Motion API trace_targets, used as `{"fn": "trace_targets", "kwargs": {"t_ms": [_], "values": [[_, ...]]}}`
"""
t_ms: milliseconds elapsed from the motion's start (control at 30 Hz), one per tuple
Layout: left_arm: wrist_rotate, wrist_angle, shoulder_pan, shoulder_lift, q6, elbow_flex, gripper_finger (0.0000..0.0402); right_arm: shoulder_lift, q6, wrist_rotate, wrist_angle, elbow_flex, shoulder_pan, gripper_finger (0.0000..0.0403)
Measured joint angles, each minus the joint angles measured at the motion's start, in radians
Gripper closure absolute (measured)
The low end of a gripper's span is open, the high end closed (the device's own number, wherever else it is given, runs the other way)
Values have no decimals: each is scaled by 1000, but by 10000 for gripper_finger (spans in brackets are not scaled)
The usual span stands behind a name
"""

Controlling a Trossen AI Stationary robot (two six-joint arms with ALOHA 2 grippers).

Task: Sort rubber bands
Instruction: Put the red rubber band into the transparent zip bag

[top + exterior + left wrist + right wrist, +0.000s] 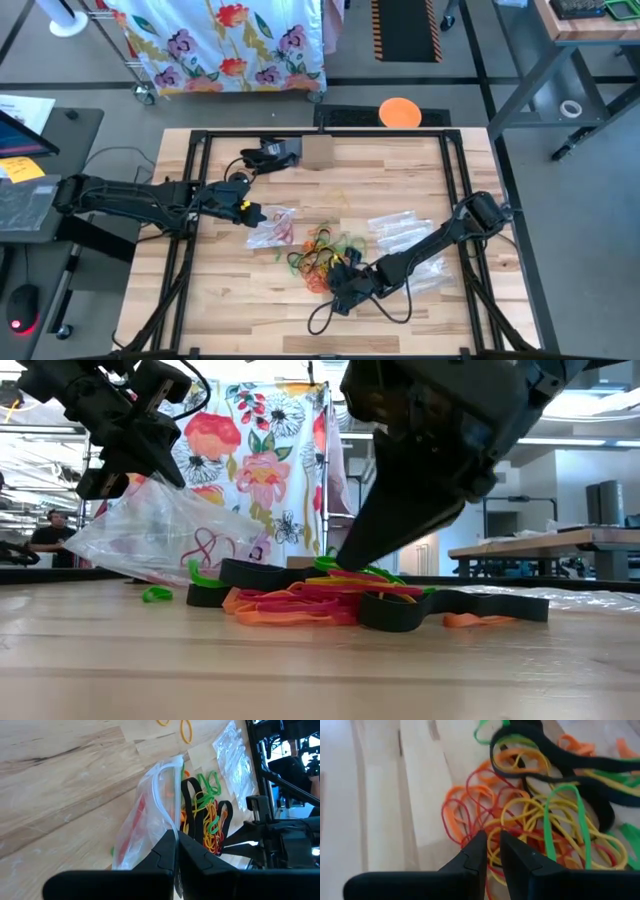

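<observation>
Bands: the tangled pile of rubber bands (330,600) lies closest in the low view, on the wooden surface (250,300), roughly at its middle and toward the near edge; red, orange, yellow and green loops mixed with wider black ones.
Stray bands: 1 green loop (156,594) lies apart from the pile in the low view; 2 yellow loops (186,730) lie well apart farther up the surface.
Right pincer (489,845): tips down in the pile's near edge, fingers (476,851) narrowly parted with only a slim gap; red and yellow strands cross at the tips, but I cannot tell whether any is pinched.
Left pincer (176,840): closed on the top edge of a clear bag (145,820), held over the surface just left of the pile.
Bag: hangs from the left pincer with its lower part resting on the surface; red bands (283,226) show inside it.
Other bags: several clear bags (400,232) lie flat to the right of the pile, under and beside the right arm.
Cable: the right arm's own black cable (330,315) loops above the surface near the right pincer.
</observation>
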Motion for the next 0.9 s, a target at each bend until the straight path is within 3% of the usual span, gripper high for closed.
{"fn": "trace_targets", "kwargs": {"t_ms": [900], "values": [[0,0,0,0,0,0,402,0,9,-84,-17,0,15,354]]}}
